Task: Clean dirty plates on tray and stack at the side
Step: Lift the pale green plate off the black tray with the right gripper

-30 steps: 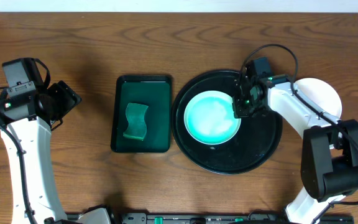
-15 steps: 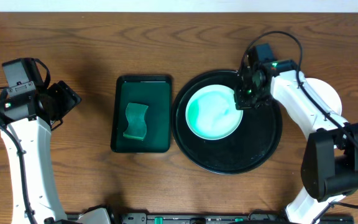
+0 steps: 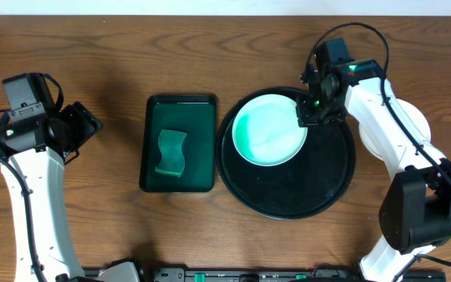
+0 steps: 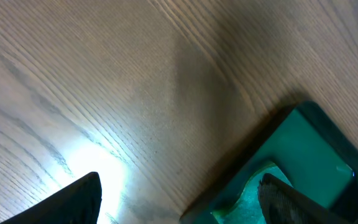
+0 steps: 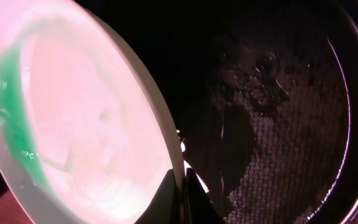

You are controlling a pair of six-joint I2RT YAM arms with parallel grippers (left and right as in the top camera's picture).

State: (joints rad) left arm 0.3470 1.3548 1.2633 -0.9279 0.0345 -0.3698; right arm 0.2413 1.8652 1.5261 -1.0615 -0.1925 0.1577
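Observation:
A pale-mint plate [image 3: 268, 139] hangs tilted over the round black tray [image 3: 288, 207]. My right gripper [image 3: 308, 117] is shut on the plate's right rim. The right wrist view shows that plate [image 5: 86, 124] edge-on between the pinched fingers of the right gripper [image 5: 180, 193], with a green smear [image 5: 11, 118] along its far side and the wet tray [image 5: 278, 124] below. Far to the left, my left gripper [image 3: 84, 129] stands open over bare wood. In its own view the left gripper [image 4: 179, 186] has nothing between its fingers.
A rectangular dark green tray [image 3: 180, 117] holding a green sponge [image 3: 171, 153] lies left of the black tray. The left wrist view catches that tray's corner [image 4: 316, 143] and the sponge [image 4: 253, 190]. Another white plate [image 3: 409, 117] rests on the table at the right, partly under the right arm.
My right gripper has moved toward the back of the table with the plate in its grip, lifting and tilting it. The left arm has not moved.

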